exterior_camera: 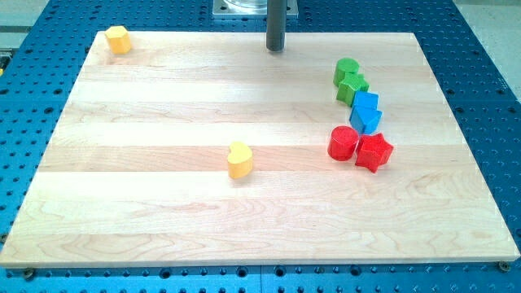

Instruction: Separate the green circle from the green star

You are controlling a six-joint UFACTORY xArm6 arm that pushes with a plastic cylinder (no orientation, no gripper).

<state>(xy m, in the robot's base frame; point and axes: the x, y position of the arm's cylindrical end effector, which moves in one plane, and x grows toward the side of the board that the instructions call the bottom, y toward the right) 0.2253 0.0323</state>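
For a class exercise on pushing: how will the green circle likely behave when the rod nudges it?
The green circle looks squat and flat-based, so it should slide rather than tip. It touches the green star, so a push toward the view's bottom would likely drag both. My tip sits to its left, apart; the rounded side may deflect.

Rod vertical at the view's top centre; my tip (276, 49) clear of contact, nothing touching it.

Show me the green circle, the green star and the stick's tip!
green circle (347, 69), camera view, on its top face.
green star (353, 85), camera view, on its top face.
my tip (276, 49), camera view, the rod's very end.
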